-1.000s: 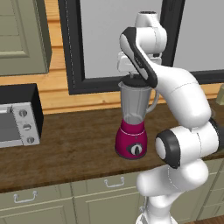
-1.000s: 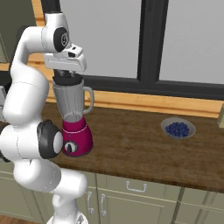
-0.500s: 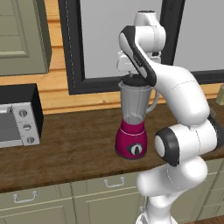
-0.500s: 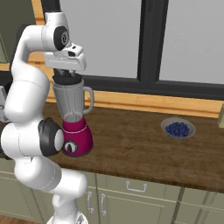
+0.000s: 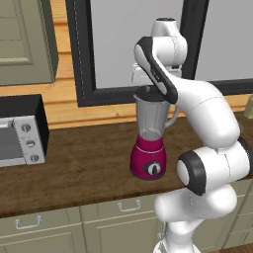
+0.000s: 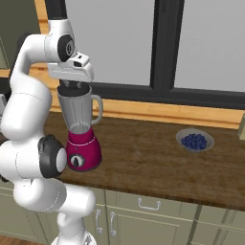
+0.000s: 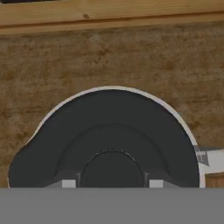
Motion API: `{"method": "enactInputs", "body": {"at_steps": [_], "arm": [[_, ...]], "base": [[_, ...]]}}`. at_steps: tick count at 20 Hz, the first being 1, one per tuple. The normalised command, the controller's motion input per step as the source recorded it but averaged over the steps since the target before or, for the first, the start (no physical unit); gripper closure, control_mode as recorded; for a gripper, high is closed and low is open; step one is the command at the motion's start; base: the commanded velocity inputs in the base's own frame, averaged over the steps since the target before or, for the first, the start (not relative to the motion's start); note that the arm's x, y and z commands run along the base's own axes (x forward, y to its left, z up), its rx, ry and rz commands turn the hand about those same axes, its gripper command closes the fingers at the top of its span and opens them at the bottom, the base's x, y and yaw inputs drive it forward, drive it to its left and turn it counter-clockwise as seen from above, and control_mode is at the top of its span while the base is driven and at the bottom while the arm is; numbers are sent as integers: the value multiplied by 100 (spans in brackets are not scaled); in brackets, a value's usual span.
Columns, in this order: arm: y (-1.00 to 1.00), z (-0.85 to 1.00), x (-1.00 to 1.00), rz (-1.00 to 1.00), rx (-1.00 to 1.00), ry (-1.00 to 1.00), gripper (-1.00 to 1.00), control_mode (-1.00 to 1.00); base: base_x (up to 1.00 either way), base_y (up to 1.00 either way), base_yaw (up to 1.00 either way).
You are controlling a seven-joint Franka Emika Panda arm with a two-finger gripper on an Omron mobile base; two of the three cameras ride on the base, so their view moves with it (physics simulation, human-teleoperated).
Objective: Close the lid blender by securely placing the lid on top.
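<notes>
The fingers (image 7: 113, 183) grip the lid (image 7: 109, 135) on the rim of the blender (image 5: 150, 146), mid-counter (image 6: 143, 162); bare wood all round, blueberry bowl (image 6: 194, 141) well apart.

The arm (image 5: 207, 113) is built of glossy white, rounded segments joined by dark grey to black joint rings, with a round black cap on the shoulder joint. A white boxy wrist block carries the tool (image 6: 72, 86), dark underneath.

Kitchen: wooden counter (image 6: 158, 162), cabinets (image 5: 44, 227), toaster oven (image 5: 20, 131).
</notes>
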Motion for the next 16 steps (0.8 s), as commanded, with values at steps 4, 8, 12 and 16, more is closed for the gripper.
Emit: {"method": "enactInputs", "body": {"at_steps": [4,8,12,16], "arm": [[0,-39,4,0,0,-6,100,-100],[0,-46,2,0,0,-2,100,-100],[0,-43,0,0,0,0,-100,-100],[0,-44,-4,0,0,0,-100,-100]], "base": [[0,0,0],[0,0,0],[0,0,0],[0,0,0]]}}
